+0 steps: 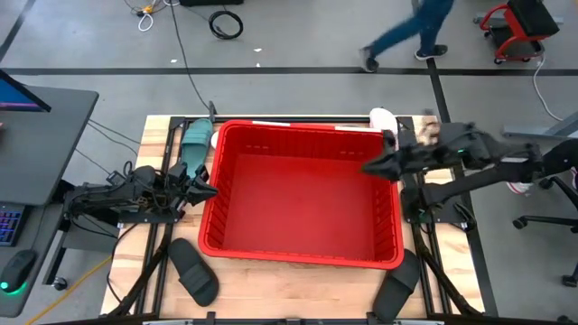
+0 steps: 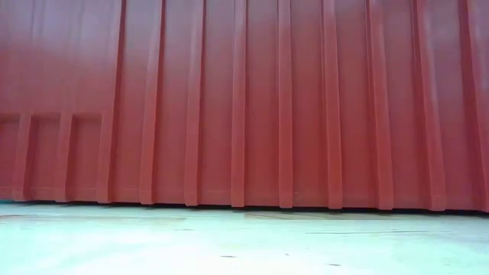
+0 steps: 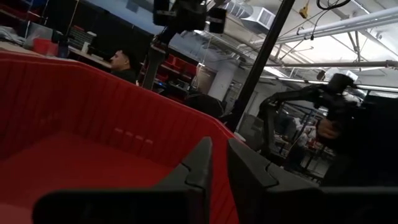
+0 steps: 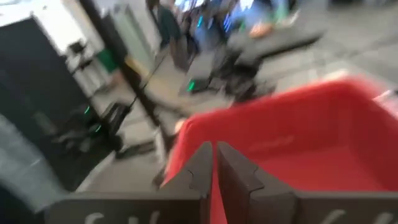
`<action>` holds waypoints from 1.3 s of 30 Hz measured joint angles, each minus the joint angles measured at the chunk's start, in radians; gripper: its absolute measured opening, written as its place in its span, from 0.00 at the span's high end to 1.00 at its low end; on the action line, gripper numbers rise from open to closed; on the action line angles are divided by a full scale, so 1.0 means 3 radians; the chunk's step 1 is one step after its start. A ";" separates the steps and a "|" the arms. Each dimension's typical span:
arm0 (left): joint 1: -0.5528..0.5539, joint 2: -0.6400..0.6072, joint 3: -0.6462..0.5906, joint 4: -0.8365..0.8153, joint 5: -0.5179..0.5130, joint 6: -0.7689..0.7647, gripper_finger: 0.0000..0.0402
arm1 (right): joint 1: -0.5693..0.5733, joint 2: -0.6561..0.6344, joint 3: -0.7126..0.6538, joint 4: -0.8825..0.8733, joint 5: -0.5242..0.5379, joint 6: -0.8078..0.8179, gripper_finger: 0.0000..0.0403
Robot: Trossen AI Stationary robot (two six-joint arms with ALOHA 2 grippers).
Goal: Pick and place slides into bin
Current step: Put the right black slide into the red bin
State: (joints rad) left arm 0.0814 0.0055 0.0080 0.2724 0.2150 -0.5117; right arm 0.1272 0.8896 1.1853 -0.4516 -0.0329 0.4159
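Right gripper (image 1: 368,167) over the bin's (image 1: 298,255) right rim — empty; slides outside.

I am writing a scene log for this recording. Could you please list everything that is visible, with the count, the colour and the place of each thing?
bin: one, bright red, centre of the table, nothing in it.
black slides: two, on the near table edge; one off the bin's near-left corner, one off its near-right corner.
teal slide: one, dull teal-green, beside the bin's far-left corner.
white slides: two; one behind the bin's far-right corner, one between the teal slide and the bin.
table: one, light wood.
people: several, one walking on the floor beyond the table.
left gripper: dark, at the bin's left rim, fingers slightly open, holding nothing.
right gripper: dark, over the bin's far-right part, fingers shut, holding nothing.
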 joint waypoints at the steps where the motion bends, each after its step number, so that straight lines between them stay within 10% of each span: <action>1: 0.0000 0.0000 0.0001 0.0001 0.0000 0.0000 0.86 | 0.0079 0.0129 0.0097 -0.0116 -0.0002 0.0065 0.93; 21: -0.0001 0.0000 0.0001 0.0003 0.0001 0.0000 0.85 | 0.1796 0.2073 0.1960 -0.2378 0.0542 0.1411 0.95; 39: 0.0000 0.0000 0.0000 0.0002 0.0000 0.0000 0.86 | 0.3350 0.2955 0.2079 -0.2812 0.0784 0.2224 0.95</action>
State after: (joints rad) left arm 0.0814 0.0055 0.0080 0.2729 0.2151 -0.5117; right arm 1.1321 1.7761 1.8091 -1.2953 0.2021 1.0831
